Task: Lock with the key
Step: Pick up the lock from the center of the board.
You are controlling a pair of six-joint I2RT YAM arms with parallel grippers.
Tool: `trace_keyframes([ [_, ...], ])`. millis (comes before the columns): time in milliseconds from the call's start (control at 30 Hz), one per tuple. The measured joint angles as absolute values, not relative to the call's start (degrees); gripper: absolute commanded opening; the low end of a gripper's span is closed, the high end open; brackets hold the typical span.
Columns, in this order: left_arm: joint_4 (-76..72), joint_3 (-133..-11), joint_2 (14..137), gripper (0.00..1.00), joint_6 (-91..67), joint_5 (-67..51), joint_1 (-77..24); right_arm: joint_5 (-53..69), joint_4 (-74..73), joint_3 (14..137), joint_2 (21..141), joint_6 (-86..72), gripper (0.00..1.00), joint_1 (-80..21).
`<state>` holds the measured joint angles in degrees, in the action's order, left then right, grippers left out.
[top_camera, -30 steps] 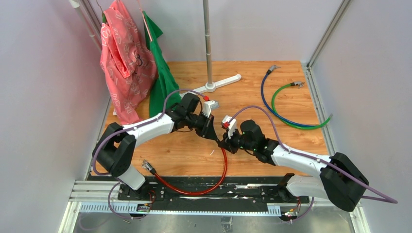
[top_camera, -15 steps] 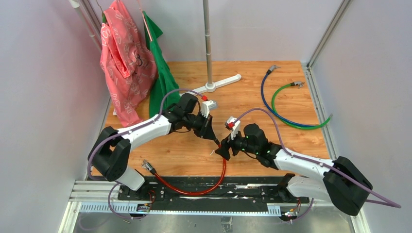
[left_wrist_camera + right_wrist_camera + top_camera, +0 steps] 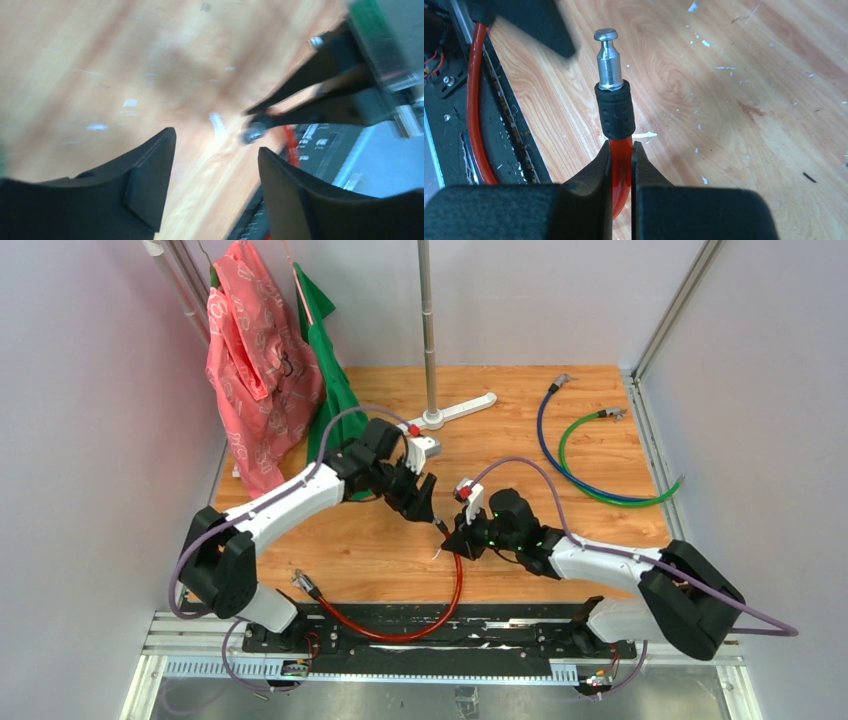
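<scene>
The red cable loops over the wood floor from the black rail. My right gripper is shut on the red cable just under its black collar. Its metal end plug points up and away. In the top view the right gripper sits at table centre. My left gripper hangs just up-left of it, apart from the cable. The left gripper is open with only floor between its fingers, and the plug shows beyond them. No view shows the key.
The cable's other end lies near the left arm's base. Blue cable and green cable curl at the back right. Pink cloth and green cloth hang back left. A pole stand rises at the back.
The left gripper let go of the cable end, opened and drew back up-left. The right gripper shifted and is now clamped on the cable below the collar.
</scene>
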<state>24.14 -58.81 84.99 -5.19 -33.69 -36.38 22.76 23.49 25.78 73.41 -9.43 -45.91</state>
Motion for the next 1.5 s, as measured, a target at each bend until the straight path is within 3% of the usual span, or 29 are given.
trace_keyframes([
  [67, 31.2, -64.4, 85.0, 0.84, -0.8, -28.0, -34.3, 21.8, 22.7, 25.9, 71.9, -9.8, 0.0, -45.9],
  [167, 39.6, -71.5, 84.2, 0.85, 5.4, -20.2, -28.2, 19.7, 20.9, 26.2, 69.8, -11.0, 0.0, -45.9],
  [300, 49.6, -72.1, 78.8, 0.74, 15.2, -9.6, -19.2, 16.4, 17.5, 27.5, 69.2, -12.4, 0.0, -46.1],
  [533, 64.1, -47.7, 56.7, 0.77, 44.6, 4.0, -18.5, 13.7, 15.0, 27.7, 69.3, -12.9, 0.0, -47.4],
  [833, 70.5, -38.6, 59.7, 0.84, 66.5, 4.3, -18.1, 13.7, 14.9, 28.7, 69.9, -12.8, 0.0, -47.7],
  [1000, 68.6, -35.7, 60.3, 0.72, 74.1, 0.8, -18.5, 13.5, 14.7, 28.7, 69.7, -12.8, 0.0, -47.8],
  [1300, 61.5, -27.9, 62.5, 0.69, 78.7, 0.1, -22.0, 13.4, 12.3, 30.3, 69.6, -12.0, 0.0, -47.9],
  [1500, 56.4, -27.8, 62.9, 0.43, 77.9, 1.2, -22.2, 13.4, 12.0, 31.2, 69.7, -11.6, 0.0, -47.9],
])
